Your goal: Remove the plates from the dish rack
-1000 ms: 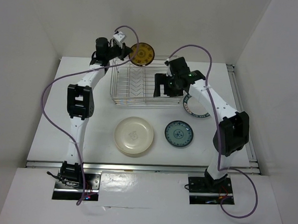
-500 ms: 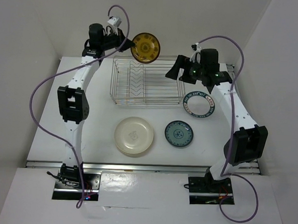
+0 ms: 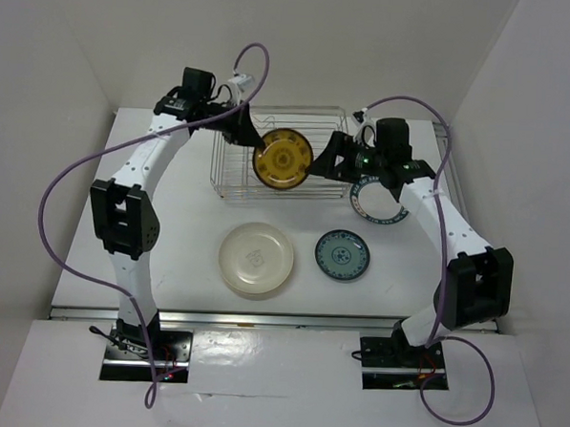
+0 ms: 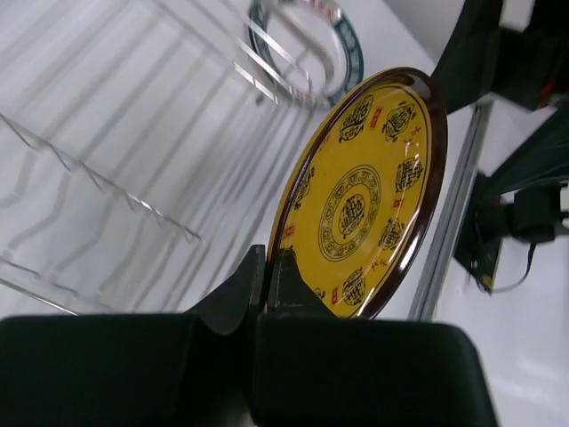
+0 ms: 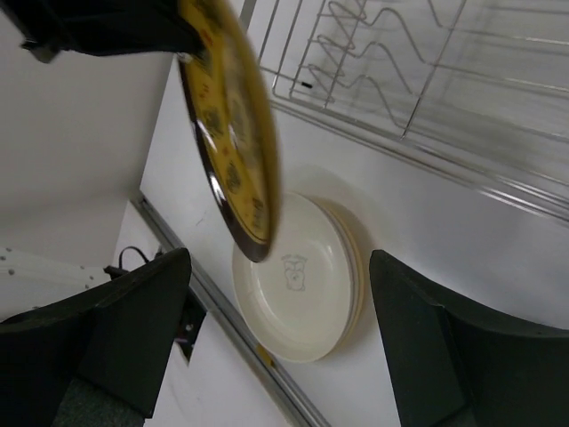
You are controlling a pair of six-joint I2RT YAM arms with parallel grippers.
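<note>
My left gripper (image 3: 253, 141) is shut on the rim of the yellow-brown patterned plate (image 3: 283, 159) and holds it in the air over the front of the dish rack (image 3: 231, 177). In the left wrist view the plate (image 4: 364, 191) stands on edge between the fingers (image 4: 286, 276). The wire rack holds no plates. My right gripper (image 3: 334, 155) is open and empty, to the right of the held plate. The right wrist view shows the plate (image 5: 233, 138) and the stack of cream plates (image 5: 307, 280).
On the table in front of the rack lie the stacked cream and tan plates (image 3: 255, 259) and a small blue-patterned plate (image 3: 341, 254). A white plate with a dark blue-green rim (image 3: 376, 205) lies right of the rack, partly under the right arm.
My left gripper has carried the yellow-brown plate from behind the rack up and forward over its front. My right arm has risen a little.
</note>
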